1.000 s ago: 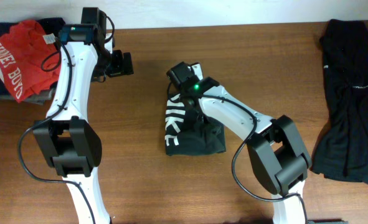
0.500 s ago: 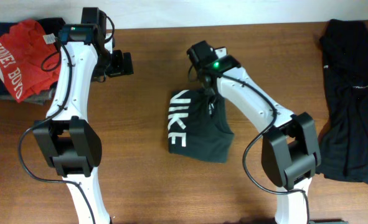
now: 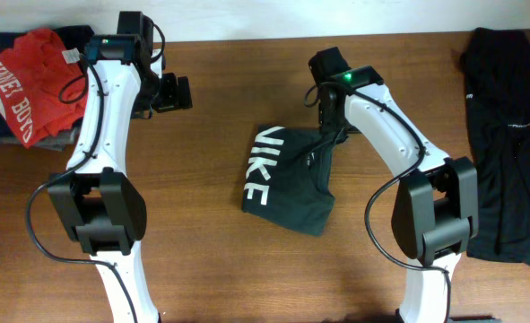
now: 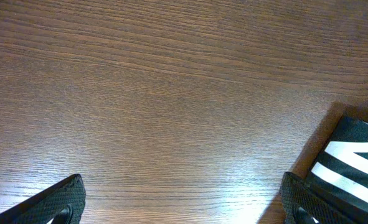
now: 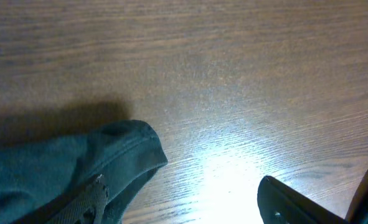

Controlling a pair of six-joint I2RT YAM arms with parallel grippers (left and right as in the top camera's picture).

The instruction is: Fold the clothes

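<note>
While L end effector (image 4: 184, 200) gapes over table (image 3: 220, 126), R arm (image 3: 386, 130) crooks by NIKE shirt (image 3: 287, 193), R end effector (image 5: 184, 199) spread.

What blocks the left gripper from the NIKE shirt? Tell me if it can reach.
Probably yes. The left gripper is open, and nothing but bare table lies between it and the NIKE shirt, whose edge shows in its wrist view.

The first letter of the white print on the folded dark grey-green cotton T-shirt (image 3: 287, 193) is lost in a fold, and its upper right corner is covered by the white right arm (image 3: 381, 117). The crumpled red T-shirt (image 3: 27, 81) is cut by the left edge, and the dark garments (image 3: 4, 40) beneath it are mostly hidden. The long black garment (image 3: 507, 135) is cropped at the right. The left gripper (image 4: 184, 205) and right gripper (image 5: 184, 208) are cut off by the wrist views' bottom edges.
</note>
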